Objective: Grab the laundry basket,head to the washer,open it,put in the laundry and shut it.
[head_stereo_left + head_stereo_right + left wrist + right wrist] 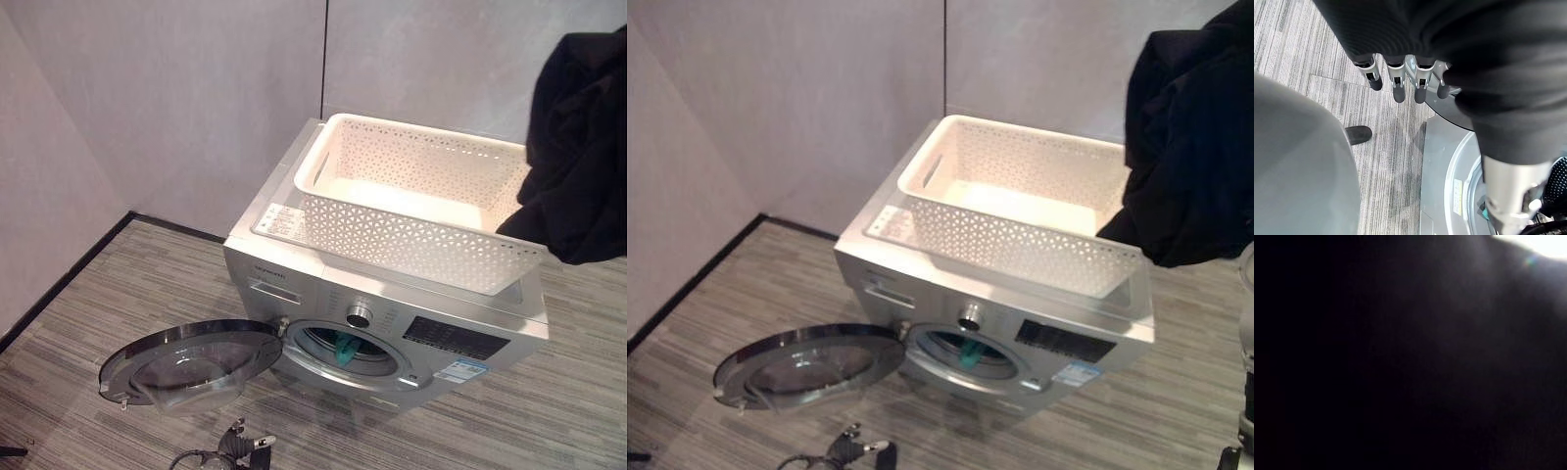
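- Left eye view, item one: black garment (578, 147), a bunched dark cloth hanging in the air at the right, above and just beside the right end of the laundry basket (421, 201); its lower edge overlaps the basket's right rim.
- Laundry basket: white, perforated walls, a slot handle at its left end, standing on top of the washer (382, 294); its inside looks bare.
- Washer: silver front-loader on a grey striped floor (118, 294), set in a corner of pale walls (176, 98).
- Washer door (186, 360): round, swung fully open to the left and lying low.
- Teal item (345, 350): shows inside the drum opening.
- Right hand: its fingers hold the dark cloth.
- Left hand (1400, 73): in its wrist view, above the floor and the washer door's edge, fingers straight, relaxed, holding nothing.
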`<state>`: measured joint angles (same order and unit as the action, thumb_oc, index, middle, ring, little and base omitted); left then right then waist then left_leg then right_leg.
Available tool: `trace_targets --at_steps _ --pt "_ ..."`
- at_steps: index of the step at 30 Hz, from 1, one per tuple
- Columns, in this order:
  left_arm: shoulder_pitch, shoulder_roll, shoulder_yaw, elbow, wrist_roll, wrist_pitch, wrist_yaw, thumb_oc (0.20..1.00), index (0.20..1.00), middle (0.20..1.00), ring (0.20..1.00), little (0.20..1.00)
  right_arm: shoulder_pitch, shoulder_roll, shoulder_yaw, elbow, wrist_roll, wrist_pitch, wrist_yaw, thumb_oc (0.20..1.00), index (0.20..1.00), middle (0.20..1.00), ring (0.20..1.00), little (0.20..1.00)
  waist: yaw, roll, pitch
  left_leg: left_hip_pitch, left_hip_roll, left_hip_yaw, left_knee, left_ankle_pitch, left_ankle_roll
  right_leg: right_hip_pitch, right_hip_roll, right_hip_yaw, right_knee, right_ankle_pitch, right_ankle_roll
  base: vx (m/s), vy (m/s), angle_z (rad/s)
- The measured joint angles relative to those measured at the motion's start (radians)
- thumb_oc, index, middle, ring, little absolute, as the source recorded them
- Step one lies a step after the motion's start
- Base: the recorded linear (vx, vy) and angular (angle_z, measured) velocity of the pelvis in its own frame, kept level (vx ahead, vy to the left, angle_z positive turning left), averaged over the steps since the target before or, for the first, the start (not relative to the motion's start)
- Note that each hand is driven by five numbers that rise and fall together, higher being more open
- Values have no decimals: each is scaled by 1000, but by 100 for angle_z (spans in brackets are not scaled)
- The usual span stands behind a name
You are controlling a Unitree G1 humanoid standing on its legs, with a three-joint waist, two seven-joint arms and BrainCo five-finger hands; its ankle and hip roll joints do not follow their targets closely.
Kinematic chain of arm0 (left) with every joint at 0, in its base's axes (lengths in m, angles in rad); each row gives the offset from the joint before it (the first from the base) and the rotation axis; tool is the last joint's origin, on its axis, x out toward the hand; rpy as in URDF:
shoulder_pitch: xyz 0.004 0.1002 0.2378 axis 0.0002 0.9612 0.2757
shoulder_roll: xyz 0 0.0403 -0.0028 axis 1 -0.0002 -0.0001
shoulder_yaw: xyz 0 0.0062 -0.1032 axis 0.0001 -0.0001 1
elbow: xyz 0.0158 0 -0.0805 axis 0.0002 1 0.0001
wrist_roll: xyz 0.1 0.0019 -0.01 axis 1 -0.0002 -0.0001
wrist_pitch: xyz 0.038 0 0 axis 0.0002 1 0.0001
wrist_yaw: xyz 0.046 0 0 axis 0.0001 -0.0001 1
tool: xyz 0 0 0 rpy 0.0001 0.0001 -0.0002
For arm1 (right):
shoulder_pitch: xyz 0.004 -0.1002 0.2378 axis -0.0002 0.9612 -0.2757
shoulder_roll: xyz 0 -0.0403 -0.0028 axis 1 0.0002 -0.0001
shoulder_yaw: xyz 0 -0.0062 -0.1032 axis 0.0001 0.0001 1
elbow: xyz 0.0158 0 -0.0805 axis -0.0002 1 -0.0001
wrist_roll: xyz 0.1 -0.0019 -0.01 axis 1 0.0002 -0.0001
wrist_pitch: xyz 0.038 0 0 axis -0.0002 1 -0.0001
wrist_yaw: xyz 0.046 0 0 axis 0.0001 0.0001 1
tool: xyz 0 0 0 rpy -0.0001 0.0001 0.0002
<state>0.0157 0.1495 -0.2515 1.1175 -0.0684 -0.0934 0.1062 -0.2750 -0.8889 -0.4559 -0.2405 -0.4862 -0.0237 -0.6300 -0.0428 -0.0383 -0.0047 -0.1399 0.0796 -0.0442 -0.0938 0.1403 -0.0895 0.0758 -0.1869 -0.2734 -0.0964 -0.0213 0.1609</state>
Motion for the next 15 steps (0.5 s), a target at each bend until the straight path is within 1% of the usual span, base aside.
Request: trace_targets --at_steps 3,6,9,12,14,15 --pt "3 -1 12 1 0 0 0 1000 1000 1000 1000 1000 41 66 -34 -37 0 -2 2 200 200 200 200 200 -4 -4 -3 0 0 1 0 -1 0 -1 0 2 0 -1 1 0 0 0" --pt "5 0 14 0 1 0 1 1000 1000 1000 1000 1000 105 79 -34 -58 0 -4 23 200 200 200 200 200 -5 -6 -4 1 0 3 0 -2 1 -4 -2 12 0 0 2 -3 -8 -5" --pt "9 0 14 1 1 0 1 1000 1000 1000 1000 1000 108 87 -34 -56 1 -6 28 200 200 200 200 200 -19 -8 -5 1 0 5 0 -2 1 -4 -2 14 0 1 3 0 -3 -2" --pt "11 1 15 1 1 0 1 1000 1000 1000 1000 1000 115 87 -46 -50 0 -1 26 200 200 200 200 200 -25 -12 -8 1 0 5 0 -2 1 -4 -2 14 0 1 3 0 0 0" --pt "11 2 16 2 1 0 1 1000 1000 1000 1000 1000 122 86 -71 -45 -7 3 21 200 200 200 200 200 -24 -13 -9 1 0 5 0 -2 1 -4 -3 14 0 1 3 0 0 0" --pt "11 1 29 4 1 0 1 1000 1000 1000 1000 1000 138 83 -114 -27 -44 9 16 200 200 200 200 200 -24 -15 -10 1 0 4 0 -3 2 -4 -3 13 0 0 4 0 0 0"
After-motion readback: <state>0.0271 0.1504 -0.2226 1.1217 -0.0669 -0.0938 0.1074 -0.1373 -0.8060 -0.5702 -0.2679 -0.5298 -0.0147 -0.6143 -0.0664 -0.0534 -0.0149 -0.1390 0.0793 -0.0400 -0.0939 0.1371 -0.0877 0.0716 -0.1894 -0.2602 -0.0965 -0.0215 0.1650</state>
